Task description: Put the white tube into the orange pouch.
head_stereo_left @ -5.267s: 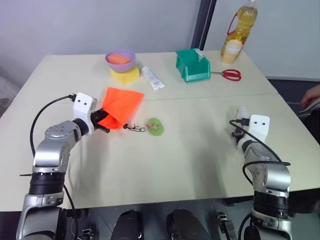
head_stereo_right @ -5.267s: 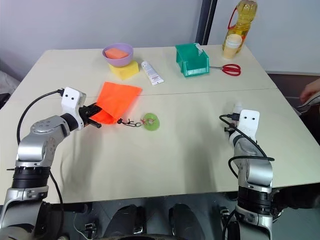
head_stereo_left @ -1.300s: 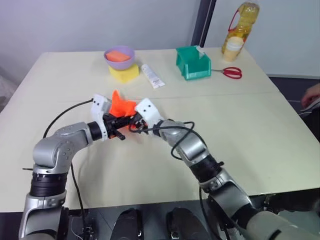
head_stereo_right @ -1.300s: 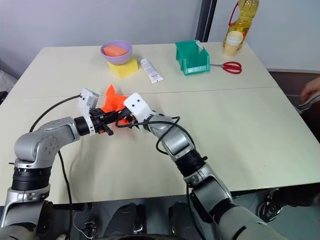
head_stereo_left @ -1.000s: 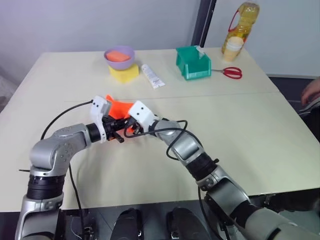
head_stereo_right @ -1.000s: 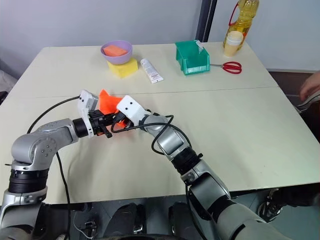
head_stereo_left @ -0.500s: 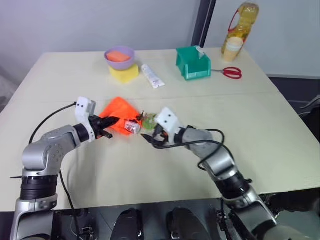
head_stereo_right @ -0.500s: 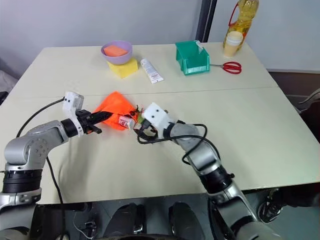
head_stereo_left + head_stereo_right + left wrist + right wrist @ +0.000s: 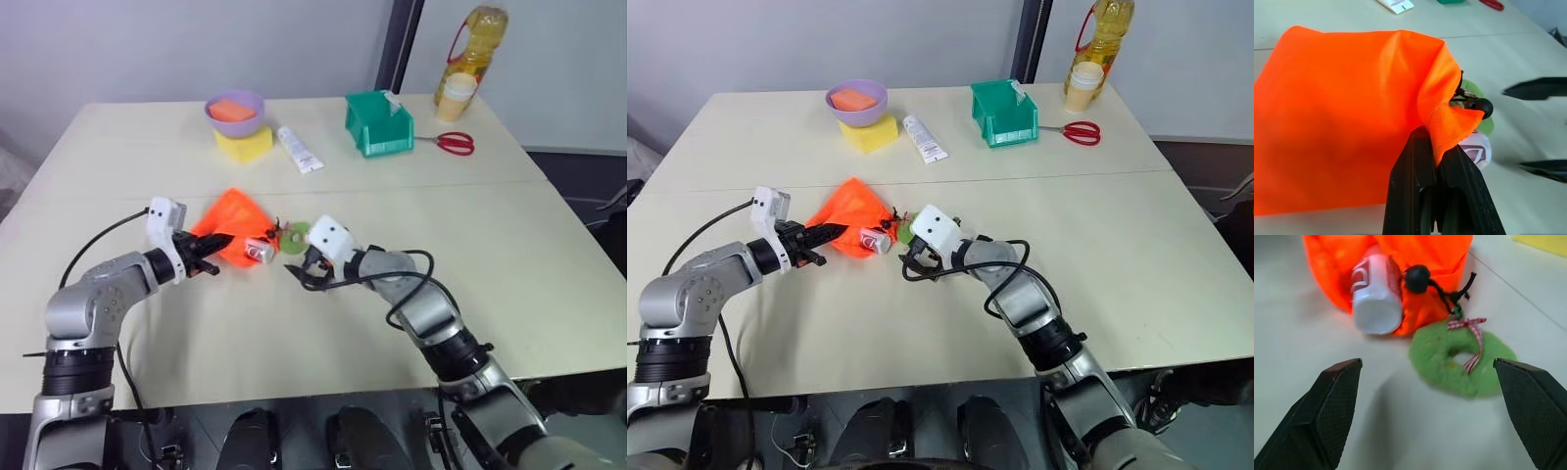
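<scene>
- The pouch point(image 9: 231, 224) lies on the table point(image 9: 549, 245), left of the middle, bunched up into a low mound.
- The left gripper point(image 9: 217, 241) has its jaws together, clamped on an edge of the pouch at its near left side; the wrist view shows the orange fabric pinched between the two black fingers point(image 9: 1420, 186).
- The white tube point(image 9: 258, 250) sits in the pouch's mouth on the right side, its white end sticking out of the fabric and resting on the table.
- A black cord point(image 9: 1449, 293) with a round bead runs from the pouch mouth to the green ring tag point(image 9: 294, 237), which lies flat just right of the tube.
- The right gripper point(image 9: 297, 274) hangs just near and right of the tube, jaws wide apart, holding nothing.
- At the far side stand a purple bowl point(image 9: 235, 111) on a yellow sponge point(image 9: 245, 146), a longer tube point(image 9: 299, 151), a green bin point(image 9: 378, 124), red scissors point(image 9: 454, 144) and an oil bottle point(image 9: 470, 61).
</scene>
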{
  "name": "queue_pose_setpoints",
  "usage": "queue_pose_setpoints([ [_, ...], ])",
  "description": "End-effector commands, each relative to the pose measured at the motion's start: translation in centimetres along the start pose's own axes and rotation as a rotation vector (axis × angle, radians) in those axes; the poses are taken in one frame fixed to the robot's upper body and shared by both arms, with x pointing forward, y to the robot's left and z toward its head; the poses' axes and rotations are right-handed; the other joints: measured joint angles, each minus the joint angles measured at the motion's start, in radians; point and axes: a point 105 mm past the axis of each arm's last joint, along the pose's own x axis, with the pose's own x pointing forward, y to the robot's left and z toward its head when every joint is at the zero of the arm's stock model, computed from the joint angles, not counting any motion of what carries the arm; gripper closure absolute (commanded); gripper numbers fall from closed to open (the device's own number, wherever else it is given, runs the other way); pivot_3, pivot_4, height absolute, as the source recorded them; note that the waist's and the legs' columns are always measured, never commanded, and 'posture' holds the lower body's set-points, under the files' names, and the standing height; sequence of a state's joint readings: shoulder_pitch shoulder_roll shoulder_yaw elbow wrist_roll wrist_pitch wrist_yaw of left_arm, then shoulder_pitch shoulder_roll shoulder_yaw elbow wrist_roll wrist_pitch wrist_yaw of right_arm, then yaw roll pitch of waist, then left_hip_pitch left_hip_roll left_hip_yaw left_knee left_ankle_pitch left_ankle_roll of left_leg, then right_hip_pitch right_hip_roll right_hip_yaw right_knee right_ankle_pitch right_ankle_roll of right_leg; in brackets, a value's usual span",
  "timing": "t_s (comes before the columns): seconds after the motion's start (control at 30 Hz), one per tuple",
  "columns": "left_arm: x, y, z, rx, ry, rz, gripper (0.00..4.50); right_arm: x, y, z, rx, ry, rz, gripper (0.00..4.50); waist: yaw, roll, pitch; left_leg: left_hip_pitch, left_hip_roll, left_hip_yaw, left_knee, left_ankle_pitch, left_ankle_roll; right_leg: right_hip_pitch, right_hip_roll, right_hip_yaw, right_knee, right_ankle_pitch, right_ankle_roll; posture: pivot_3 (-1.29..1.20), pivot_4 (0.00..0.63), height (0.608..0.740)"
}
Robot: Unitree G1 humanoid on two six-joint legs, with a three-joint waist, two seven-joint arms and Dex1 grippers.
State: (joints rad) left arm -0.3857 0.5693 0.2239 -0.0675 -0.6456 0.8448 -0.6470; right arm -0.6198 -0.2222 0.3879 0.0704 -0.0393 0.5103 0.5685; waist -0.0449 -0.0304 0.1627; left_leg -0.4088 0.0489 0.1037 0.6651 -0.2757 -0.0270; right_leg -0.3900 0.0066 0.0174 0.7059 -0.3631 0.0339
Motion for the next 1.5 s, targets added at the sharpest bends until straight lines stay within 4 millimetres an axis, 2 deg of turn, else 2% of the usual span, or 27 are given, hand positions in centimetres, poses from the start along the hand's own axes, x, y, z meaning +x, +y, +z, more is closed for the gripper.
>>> queue_pose_setpoints([
  [0.03,-0.4,-1.1,1.4,0.028,-0.050,-0.034,4.50,0.9,-0.4,0.8,-0.028,-0.031,-0.005,0.03,0.000,0.000,0.000,0.000,0.000,0.000,0.000,0.000,0.000,0.000,0.000,0.000,0.000,0.000,0.000,0.00,0.150,0.740],
  [0.07,-0.4,-1.2,1.4,0.031,-0.049,-0.037,4.50,1.1,-0.4,0.6,-0.031,-0.027,0.001,0.03,0.000,0.000,0.000,0.000,0.000,0.000,0.000,0.000,0.000,0.000,0.000,0.000,0.000,0.000,0.000,0.00,0.150,0.740],
  [0.17,-0.5,-1.5,1.4,0.034,-0.049,-0.038,4.50,1.7,-0.5,0.1,-0.099,-0.007,0.010,0.93,-0.001,0.000,0.000,0.000,0.000,0.000,0.000,0.000,0.000,0.000,0.000,0.000,0.000,0.000,0.000,0.00,0.150,0.740],
  [0.23,-0.4,-1.5,1.5,0.033,-0.050,-0.039,4.50,1.9,-0.4,-0.1,-0.129,-0.002,0.024,1.85,-0.001,0.000,0.000,0.000,0.000,0.000,0.000,0.000,0.000,0.000,0.000,0.000,0.000,0.000,0.000,0.00,0.150,0.740],
  [0.33,-0.4,-1.6,1.5,0.029,-0.050,-0.042,4.50,2.1,-0.3,-0.5,-0.137,0.003,0.035,3.52,0.000,0.000,0.000,0.000,0.000,0.000,0.000,0.000,0.000,0.000,0.000,0.000,0.000,0.000,0.000,0.00,0.150,0.740],
  [0.4,-0.3,-1.7,1.4,0.026,-0.050,-0.044,4.50,2.1,-0.3,-0.6,-0.134,0.005,0.032,4.39,-0.001,0.000,0.000,0.000,0.000,0.000,0.000,0.000,0.000,0.000,0.000,0.000,0.000,0.000,0.000,0.00,0.150,0.740],
  [0.47,-0.3,-1.8,1.4,0.024,-0.049,-0.049,4.50,2.1,-0.6,-0.7,-0.133,0.005,0.013,4.46,-0.001,0.000,0.000,0.000,0.000,0.000,0.000,0.000,0.000,0.000,0.000,0.000,0.000,0.000,0.000,0.00,0.150,0.740],
  [0.57,-0.5,-2.4,1.9,-0.024,-0.086,-0.095,3.70,1.0,-1.6,-0.7,-0.128,-0.001,-0.042,4.50,0.000,0.000,0.000,0.000,0.000,0.000,0.000,0.000,0.000,0.000,0.000,0.000,0.001,0.000,0.000,0.00,0.150,0.740],
  [0.63,-0.7,-2.6,2.1,-0.030,-0.095,-0.109,2.61,0.1,-2.0,-0.9,-0.135,-0.002,-0.059,4.50,0.002,0.000,0.000,0.000,0.000,0.000,0.001,0.000,0.000,0.001,0.000,0.000,0.001,0.000,0.000,0.00,0.150,0.740],
  [0.67,-0.9,-2.4,2.1,-0.025,-0.094,-0.100,2.23,-0.6,-2.1,-0.8,-0.131,-0.012,-0.065,4.50,0.002,0.000,0.000,0.000,0.000,0.000,0.001,0.000,0.000,0.000,0.000,0.000,0.001,0.000,0.000,0.00,0.150,0.740],
  [0.8,-1.8,-1.4,2.3,-0.006,-0.090,-0.066,0.43,-5.5,-2.8,0.3,-0.050,-0.096,-0.075,4.50,0.004,0.000,0.000,0.000,0.000,0.000,0.000,0.000,0.000,0.001,0.000,0.000,0.000,0.000,0.000,0.00,0.150,0.740],
  [0.9,-2.2,-0.5,2.6,0.004,-0.093,-0.042,0.43,-9.0,-3.3,1.2,-0.023,-0.144,-0.088,4.50,0.001,0.000,0.000,0.000,0.000,0.000,0.000,0.000,0.000,0.001,0.000,0.000,0.000,0.000,0.000,0.00,0.150,0.740],
  [1.03,-1.7,0.1,3.0,0.061,-0.085,-0.028,0.43,-12.3,-3.8,2.6,0.016,-0.199,-0.103,4.50,0.001,0.000,0.000,0.001,0.000,-0.001,0.000,0.000,0.000,0.002,0.000,0.000,0.001,0.000,0.000,0.00,0.150,0.740],
  [1.13,-0.9,-0.5,3.2,0.136,-0.081,-0.048,0.43,-13.6,-3.8,3.4,0.042,-0.226,-0.100,4.50,0.004,0.000,0.000,0.001,0.000,-0.001,0.000,0.000,0.000,0.002,0.000,0.000,0.001,0.000,0.000,0.00,0.150,0.740],
  [1.23,-0.2,-0.8,3.3,0.162,-0.085,-0.071,0.43,-14.1,-3.8,3.4,0.052,-0.222,-0.098,4.50,0.005,0.000,0.000,0.001,0.000,0.000,0.001,0.000,0.001,0.002,0.000,0.000,0.001,0.000,0.000,0.00,0.150,0.740],
  [1.5,2.2,-3.4,2.2,0.279,-0.016,-0.223,0.43,-17.6,-3.5,3.5,0.140,-0.261,-0.071,4.50,0.008,0.000,0.000,0.000,0.000,0.000,0.000,0.000,0.001,0.002,0.000,0.000,-0.001,0.000,0.000,0.00,0.150,0.740],
])
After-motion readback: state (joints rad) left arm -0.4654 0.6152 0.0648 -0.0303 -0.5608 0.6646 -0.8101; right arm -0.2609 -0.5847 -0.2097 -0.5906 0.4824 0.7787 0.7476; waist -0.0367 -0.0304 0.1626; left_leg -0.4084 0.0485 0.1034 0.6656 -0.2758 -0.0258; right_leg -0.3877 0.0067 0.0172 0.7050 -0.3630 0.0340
